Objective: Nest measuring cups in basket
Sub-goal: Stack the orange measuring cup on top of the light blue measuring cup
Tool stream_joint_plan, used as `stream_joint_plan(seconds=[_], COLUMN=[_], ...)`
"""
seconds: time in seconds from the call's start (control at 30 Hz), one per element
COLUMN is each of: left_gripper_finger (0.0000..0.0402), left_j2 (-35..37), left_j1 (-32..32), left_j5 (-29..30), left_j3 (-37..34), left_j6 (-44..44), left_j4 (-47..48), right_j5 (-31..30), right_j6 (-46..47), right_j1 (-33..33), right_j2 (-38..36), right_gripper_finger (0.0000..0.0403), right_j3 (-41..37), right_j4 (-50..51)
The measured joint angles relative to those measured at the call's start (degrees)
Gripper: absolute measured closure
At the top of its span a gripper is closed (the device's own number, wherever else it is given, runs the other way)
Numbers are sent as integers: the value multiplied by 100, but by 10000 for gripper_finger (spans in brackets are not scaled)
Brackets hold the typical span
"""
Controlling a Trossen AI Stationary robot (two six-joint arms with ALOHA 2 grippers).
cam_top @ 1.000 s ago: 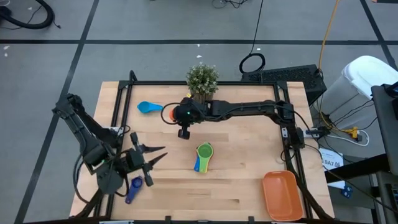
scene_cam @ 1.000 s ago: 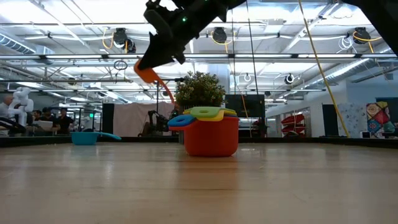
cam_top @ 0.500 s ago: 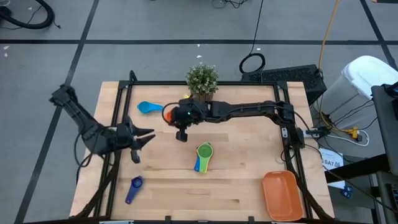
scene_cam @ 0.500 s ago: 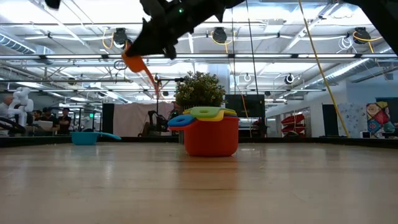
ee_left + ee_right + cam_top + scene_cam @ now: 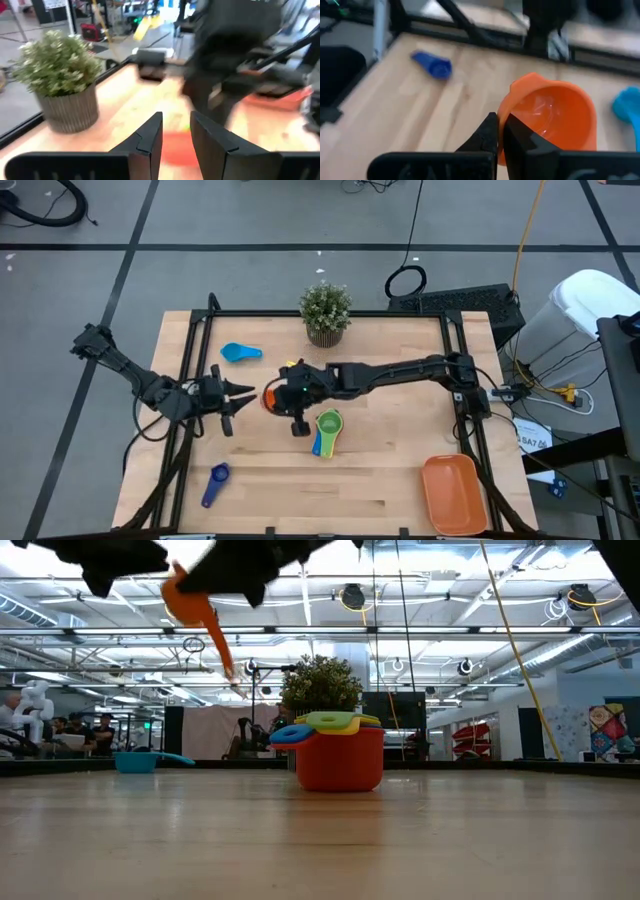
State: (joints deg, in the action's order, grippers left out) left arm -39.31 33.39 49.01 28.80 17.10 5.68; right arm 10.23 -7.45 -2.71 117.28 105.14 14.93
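No legible writing on orange cup [image 5: 555,120]

Over the last second the right tool [image 5: 283,396], its two fingers pinched on the rim of the small round orange plastic measuring cup [image 5: 270,398], has carried that cup from beside the potted green plant [image 5: 325,312] toward the middle of the wooden table [image 5: 400,470], ending just beside the nested stack of red, yellow, blue and green plastic cups [image 5: 326,430]. In the low view the orange cup [image 5: 190,602] has risen and drifted across the picture. The left tool [image 5: 232,392], fingers slightly parted, has moved away from the dark blue plastic scoop [image 5: 215,483] and now hovers near the orange cup.
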Motion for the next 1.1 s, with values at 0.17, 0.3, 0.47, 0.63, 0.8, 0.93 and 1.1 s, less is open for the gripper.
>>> stream_joint_plan(seconds=[0.17, 0.3, 0.47, 0.63, 0.8, 0.93, 1.1], left_gripper_finger=[300, 300, 300, 300, 295, 275, 244], left_j2=[26, 111, 218, 264, 264, 261, 260], left_j1=[-289, -401, -510, -571, -692, -782, -901], left_j5=[-7, -405, -1444, -1736, -1751, -1752, -2092], left_j3=[-4, -9, -9, -5, -7, -6, -4], left_j6=[538, 495, -29, -152, 99, 116, -192], left_j4=[651, 501, -332, -632, -478, -241, -198], right_j5=[224, 349, 360, 359, 359, 364, 366], right_j6=[-238, -556, -825, -802, -700, -679, -670], right_j1=[-152, -260, -338, -343, -353, -380, -415], right_j2=[-282, -484, -646, -687, -693, -689, -689], right_gripper_finger=[403, 403, 403, 403, 403, 403, 403], right_j3=[6, 2, 4, 0, 0, 0, 0], right_j4=[-314, -623, -1017, -1062, -1044, -1179, -1437])
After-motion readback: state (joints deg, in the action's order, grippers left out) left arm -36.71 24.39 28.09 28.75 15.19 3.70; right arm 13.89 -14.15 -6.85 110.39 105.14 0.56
